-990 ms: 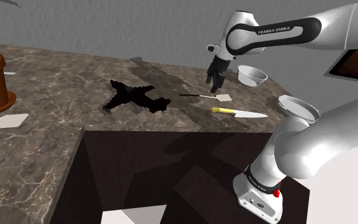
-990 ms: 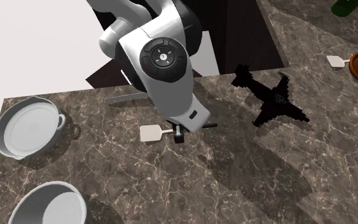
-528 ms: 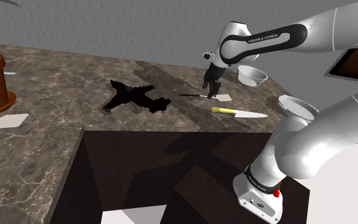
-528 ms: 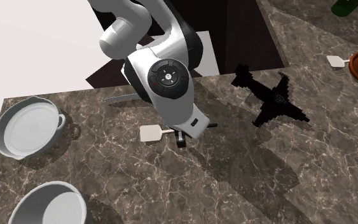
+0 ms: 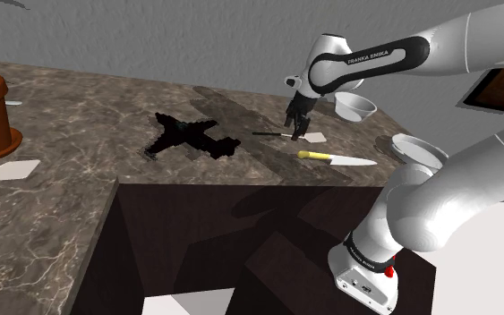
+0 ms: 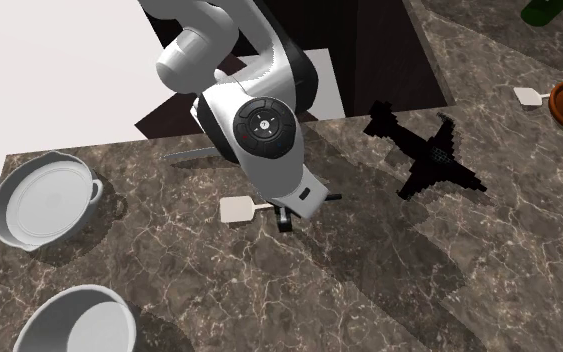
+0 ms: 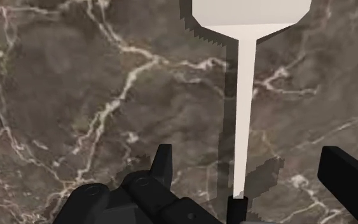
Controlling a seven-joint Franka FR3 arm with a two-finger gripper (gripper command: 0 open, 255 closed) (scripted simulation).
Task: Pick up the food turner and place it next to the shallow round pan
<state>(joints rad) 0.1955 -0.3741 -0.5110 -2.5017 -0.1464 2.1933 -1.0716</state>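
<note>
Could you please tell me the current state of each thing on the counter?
Food turner: lying flat on the counter, ungrasped.
End effector: open, straddling the turner's shaft without touching it.
Shallow round pan: upright, empty.
Knife: lying flat, untouched.

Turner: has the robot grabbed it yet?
Not yet. Done: the hand is down at the turner, which lies flat on the counter. In hand: open fingers straddle its neck without touching. Left: grip, lift, set it beside the pan.
</note>
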